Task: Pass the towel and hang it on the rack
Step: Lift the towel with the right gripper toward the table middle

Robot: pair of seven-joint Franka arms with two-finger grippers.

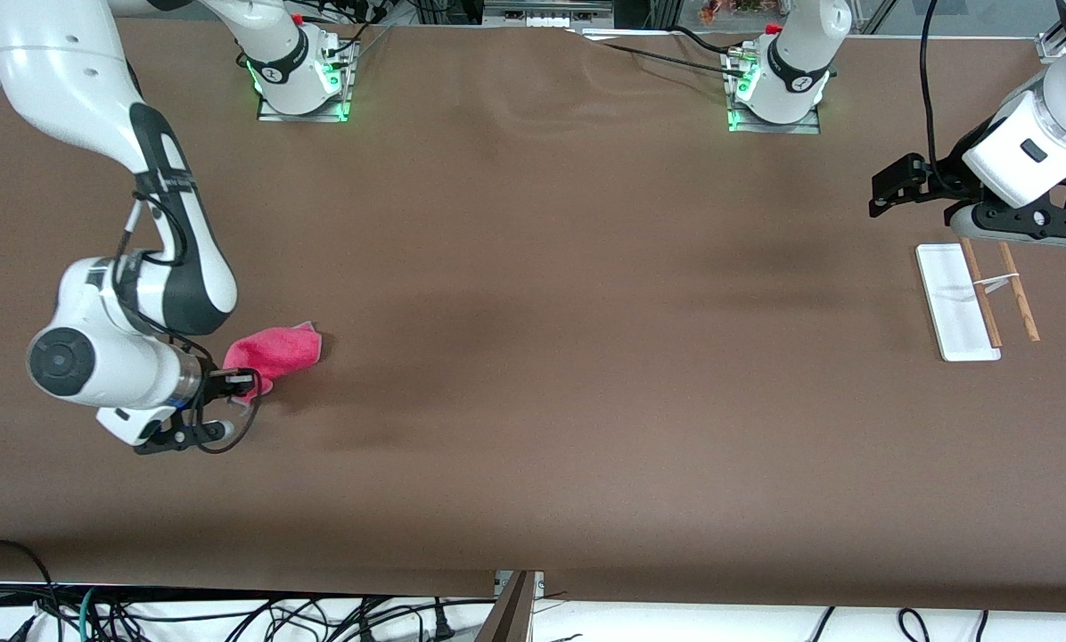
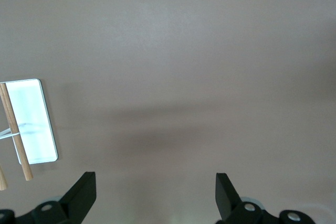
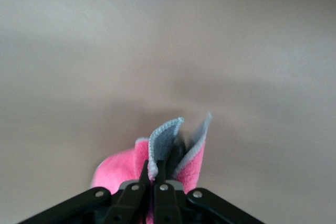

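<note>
One towel [image 1: 274, 355] hangs above the table [image 1: 533, 374] toward the right arm's end, its long axis running from 2 to 8 o'clock in the front view, with the right gripper [image 1: 250, 383] clamped on its 8 o'clock corner. One rack [image 1: 974, 299], with two rods aligned 11 to 5 o'clock, sits toward the left arm's end, where the left gripper [image 1: 889, 192] waits above the table beside it, jaws spread and empty.

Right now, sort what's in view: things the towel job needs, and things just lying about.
Needed:
- towel, pinched in the shut right pincer
- rack, below the open left pincer, which waits

Lying about:
- cables past the table edge nearest the front camera
</note>
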